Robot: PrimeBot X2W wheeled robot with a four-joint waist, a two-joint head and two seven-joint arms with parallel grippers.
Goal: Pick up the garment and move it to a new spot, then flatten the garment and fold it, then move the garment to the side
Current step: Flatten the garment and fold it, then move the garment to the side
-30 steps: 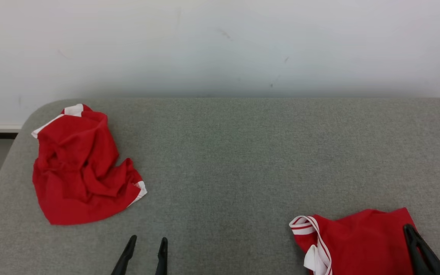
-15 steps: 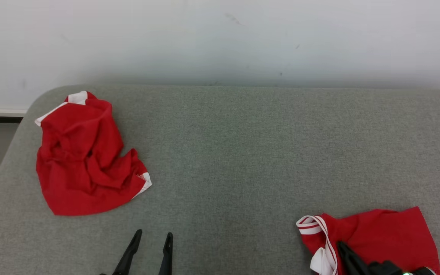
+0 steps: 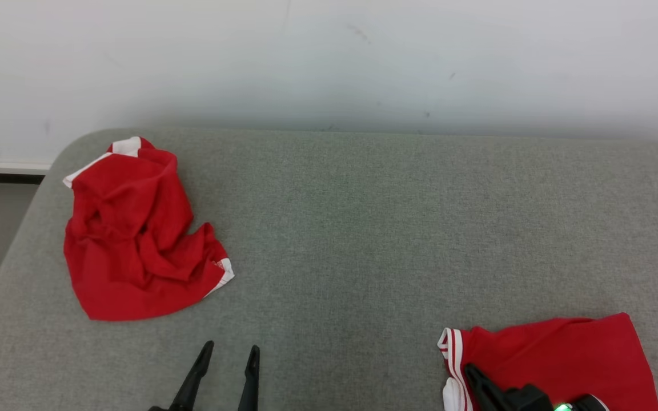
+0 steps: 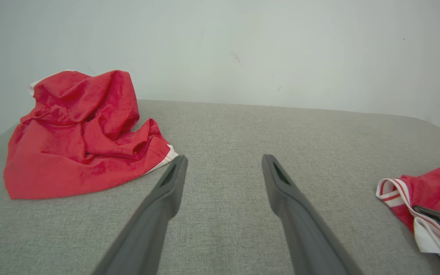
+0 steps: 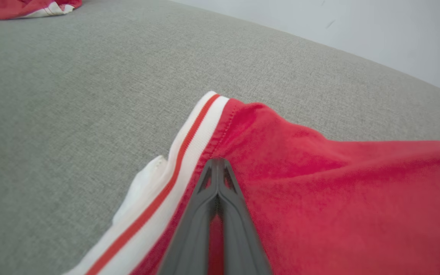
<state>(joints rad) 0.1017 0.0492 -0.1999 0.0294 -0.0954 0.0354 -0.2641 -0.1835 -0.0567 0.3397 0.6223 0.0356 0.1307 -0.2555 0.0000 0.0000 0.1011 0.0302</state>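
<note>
Grey-clothed bench (image 3: 363, 228) carried the red garment (image 3: 569, 348) at its near right, the right gripper (image 5: 217, 162) pressing on it, jaws closed, beside the striped trim. Left gripper (image 4: 224, 160) gaped empty. Smoothing seemed in hand; next, the right jaws' opening.

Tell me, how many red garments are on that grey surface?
2. One crumpled red garment lies near the grey surface's far left corner; the other red garment lies at the near right, under the right gripper, partly cut off by the picture's edge.
</note>
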